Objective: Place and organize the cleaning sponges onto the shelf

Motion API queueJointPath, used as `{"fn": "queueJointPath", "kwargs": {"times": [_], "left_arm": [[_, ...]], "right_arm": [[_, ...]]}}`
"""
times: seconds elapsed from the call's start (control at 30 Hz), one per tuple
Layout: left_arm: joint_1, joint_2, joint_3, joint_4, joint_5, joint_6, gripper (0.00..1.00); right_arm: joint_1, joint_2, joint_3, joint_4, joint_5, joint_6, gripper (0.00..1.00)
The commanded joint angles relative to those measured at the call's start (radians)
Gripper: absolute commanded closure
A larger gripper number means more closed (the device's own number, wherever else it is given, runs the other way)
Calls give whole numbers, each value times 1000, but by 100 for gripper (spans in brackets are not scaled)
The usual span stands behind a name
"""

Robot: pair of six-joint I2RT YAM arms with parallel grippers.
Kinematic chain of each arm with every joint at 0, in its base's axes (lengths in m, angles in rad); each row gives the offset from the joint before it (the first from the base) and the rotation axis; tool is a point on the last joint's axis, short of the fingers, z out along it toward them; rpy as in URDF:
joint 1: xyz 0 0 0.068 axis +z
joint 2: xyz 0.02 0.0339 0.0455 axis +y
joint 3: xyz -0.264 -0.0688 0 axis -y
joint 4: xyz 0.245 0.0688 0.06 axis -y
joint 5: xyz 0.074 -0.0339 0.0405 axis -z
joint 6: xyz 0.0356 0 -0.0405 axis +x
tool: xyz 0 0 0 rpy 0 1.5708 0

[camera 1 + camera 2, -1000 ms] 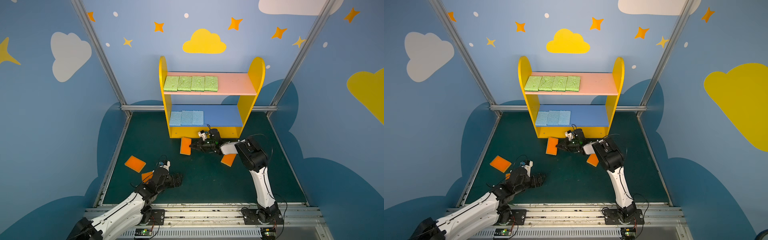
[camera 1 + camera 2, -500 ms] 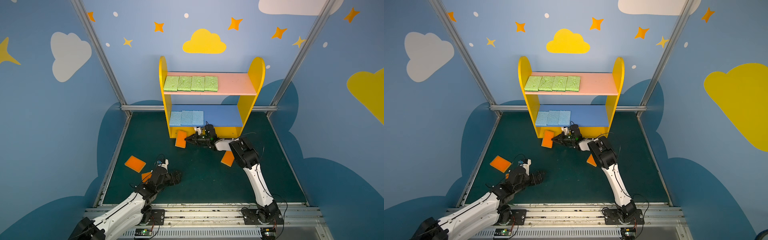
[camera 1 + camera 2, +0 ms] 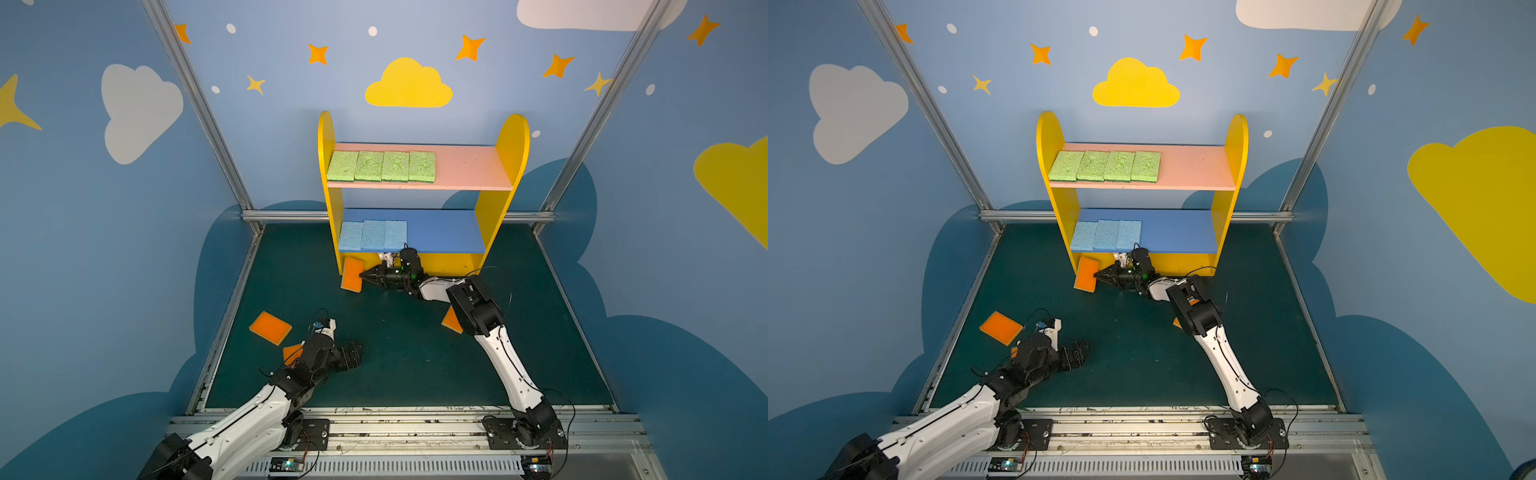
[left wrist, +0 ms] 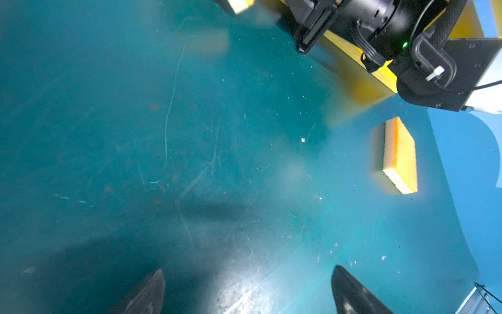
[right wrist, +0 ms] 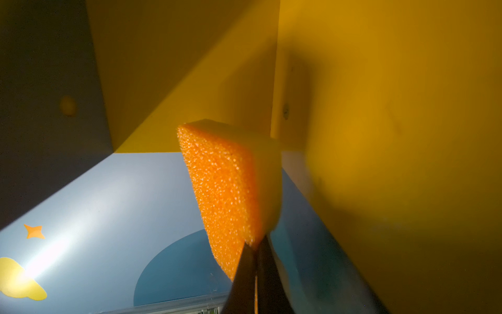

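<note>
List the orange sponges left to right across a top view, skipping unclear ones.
Flat orange rectangular foam sponge lying loose → orange-and-yellow foam sponge pinched in the jaws of the right gripper → half-hidden orange foam sponge behind the right arm.

At lower centre of the frame the dark right gripper [image 5: 255, 246] pinches a corner of the orange porous sponge with a yellow layer [image 5: 225, 190]. Behind, yellow shelf panels [image 5: 380, 136] fill the top and right; blue wall [image 5: 108, 204] lower left.
</note>
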Motion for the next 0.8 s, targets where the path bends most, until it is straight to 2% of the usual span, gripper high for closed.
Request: {"fn": "queueJointPath", "kwargs": {"times": [0.0,0.03,0.2,0.37,0.4,0.5,0.57,0.7,0.77], "left_arm": [[7,11,16,7,-1,2,5],[8,13,19,4,-1,3,5],[10,35,39,4,2,8,5],[15,70,58,8,17,-4,7],[18,76,60,10,23,-7,11],[31,94,69,12,40,-22,38],[39,103,78,10,50,-32,51],[52,109,102,-9,61,-48,66],[60,111,120,-23,59,-50,69]], "right_arm": [[-28,41,48,-10,16,2,100],[-29,41,47,-10,17,0,98],[-38,25,20,3,19,-1,73],[-50,-8,-35,44,20,0,62],[-54,-18,-52,53,22,2,60],[-61,-48,-101,79,20,2,57],[-67,-77,-140,89,18,-4,56],[-78,-149,-240,105,18,-27,54],[-85,-184,-292,113,17,-38,54]]}}
